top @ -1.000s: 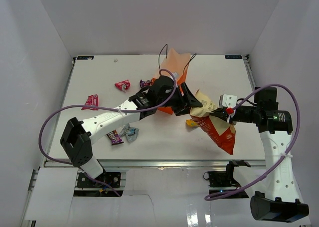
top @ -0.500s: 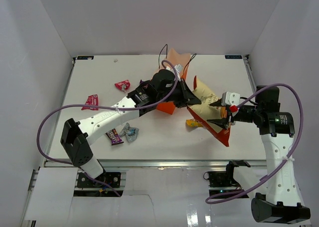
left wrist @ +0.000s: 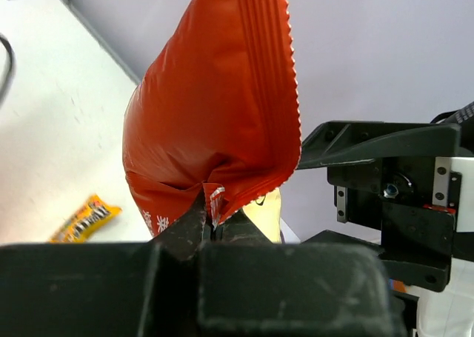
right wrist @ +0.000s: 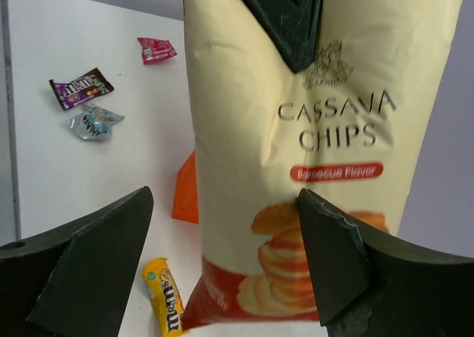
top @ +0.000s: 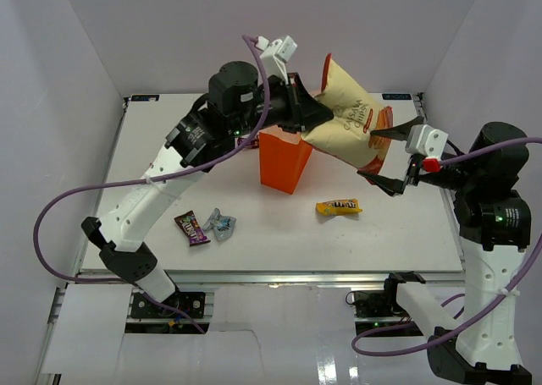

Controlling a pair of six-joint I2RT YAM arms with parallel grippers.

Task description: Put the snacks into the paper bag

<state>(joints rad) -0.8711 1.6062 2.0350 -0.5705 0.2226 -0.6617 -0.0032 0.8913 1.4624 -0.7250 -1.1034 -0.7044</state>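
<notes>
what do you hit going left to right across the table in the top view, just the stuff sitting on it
purple-brown candy packet → clear-blue crinkled wrapper → upright orange paper bag → yellow candy packet

Cream-and-red chip bag (top: 349,118) raised, tilted, just above-right of upright orange paper bag (top: 283,160); yellow packet (top: 338,206) lies right of paper bag, purple (top: 191,228) and clear-blue (top: 221,224) packets left.

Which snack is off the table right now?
The big cream-and-red chip bag, held up by the left claw above the orange paper bag. The small candy packets all lie flat.
</notes>
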